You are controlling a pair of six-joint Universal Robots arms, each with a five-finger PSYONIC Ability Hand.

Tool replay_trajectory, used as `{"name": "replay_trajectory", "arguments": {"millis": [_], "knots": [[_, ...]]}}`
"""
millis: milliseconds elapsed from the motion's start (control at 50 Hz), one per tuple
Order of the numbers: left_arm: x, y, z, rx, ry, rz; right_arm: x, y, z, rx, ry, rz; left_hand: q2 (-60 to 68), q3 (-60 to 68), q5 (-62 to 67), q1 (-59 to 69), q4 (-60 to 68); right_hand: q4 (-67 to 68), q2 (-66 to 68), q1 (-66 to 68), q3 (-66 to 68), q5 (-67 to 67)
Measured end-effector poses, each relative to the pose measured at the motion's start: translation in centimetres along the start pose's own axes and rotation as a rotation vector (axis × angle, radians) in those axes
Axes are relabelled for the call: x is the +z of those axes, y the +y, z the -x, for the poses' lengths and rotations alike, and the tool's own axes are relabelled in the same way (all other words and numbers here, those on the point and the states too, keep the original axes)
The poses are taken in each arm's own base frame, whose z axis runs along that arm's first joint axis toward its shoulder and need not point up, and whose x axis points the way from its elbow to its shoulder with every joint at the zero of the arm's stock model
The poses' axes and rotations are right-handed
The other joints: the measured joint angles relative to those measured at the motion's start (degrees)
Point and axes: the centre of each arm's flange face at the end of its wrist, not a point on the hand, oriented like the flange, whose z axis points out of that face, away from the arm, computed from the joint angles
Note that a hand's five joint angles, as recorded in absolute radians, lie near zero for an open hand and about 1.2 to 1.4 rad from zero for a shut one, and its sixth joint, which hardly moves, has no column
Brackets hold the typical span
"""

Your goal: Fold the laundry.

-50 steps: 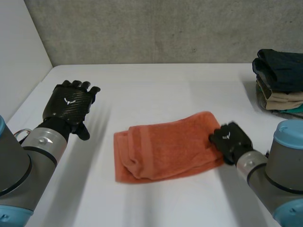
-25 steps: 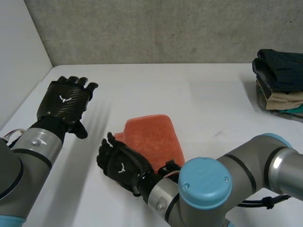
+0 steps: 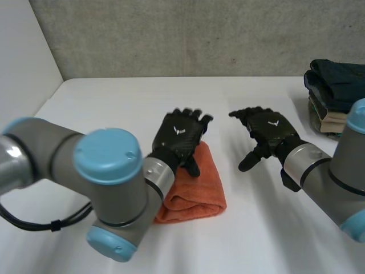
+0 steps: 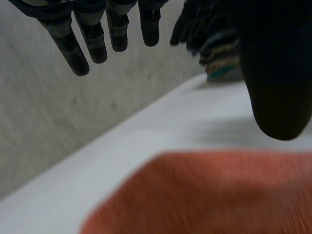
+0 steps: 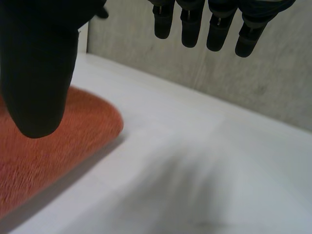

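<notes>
An orange towel (image 3: pixel 194 191) lies folded into a narrow bundle in the middle of the white table (image 3: pixel 114 108). My left hand (image 3: pixel 181 134) hovers open over the towel's far end, fingers straight and pointing away. The left wrist view shows that hand (image 4: pixel 83 48) spread above the towel (image 4: pixel 209 195), holding nothing. My right hand (image 3: pixel 268 128) is open to the right of the towel, above bare table, thumb pointing down. In the right wrist view its thumb (image 5: pixel 39 73) hangs near the towel's rounded edge (image 5: pixel 48 141), apart from it.
A stack of folded clothes (image 3: pixel 336 100), dark on top with tan and teal beneath, stands at the table's far right edge, and also appears beyond my left hand's thumb (image 4: pixel 219 63). A grey wall (image 3: pixel 182 34) runs behind the table.
My right hand swept the towel's right end over to the left, let go and returned to the right, now open. My left hand moved from the far left to above the towel.
</notes>
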Motion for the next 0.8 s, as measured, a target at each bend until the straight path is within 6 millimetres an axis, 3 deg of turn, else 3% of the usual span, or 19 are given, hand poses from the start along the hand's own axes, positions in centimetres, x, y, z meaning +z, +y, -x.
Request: {"name": "replay_trajectory", "arguments": {"millis": [120,240,400,600,700,800], "knots": [[0.2,2.8,0.8,0.018,-0.122,0.118,1.2,1.2,0.7,0.031,-0.035,0.067,0.0,0.0,0.0,0.0,0.0,0.0,0.0,0.0,0.0,0.0],[-1.2,4.2,2.4,0.112,-0.243,0.236,2.0,1.6,4.3,0.078,-0.151,0.106,0.0,0.0,0.0,0.0,0.0,0.0,0.0,0.0,0.0,0.0],[-3.6,4.4,3.7,0.222,-0.263,0.306,2.9,3.5,8.6,0.074,-0.257,0.148,0.0,0.0,0.0,0.0,0.0,0.0,0.0,0.0,0.0,0.0],[-5.0,5.5,4.6,0.241,-0.272,0.343,4.0,5.9,8.5,-0.067,-0.160,0.202,0.0,0.0,0.0,0.1,0.0,0.0,0.0,0.0,0.0,0.0],[-4.8,4.4,5.0,0.224,-0.265,0.299,3.5,4.8,8.6,-0.152,-0.148,0.172,0.0,0.0,0.0,0.2,0.0,0.0,0.0,0.0,0.0,0.0],[-4.2,0.9,5.2,0.195,-0.202,0.168,1.7,1.8,9.2,-0.198,-0.153,0.083,0.0,0.0,0.0,0.2,0.0,0.0,0.0,0.0,0.0,0.0]]}}
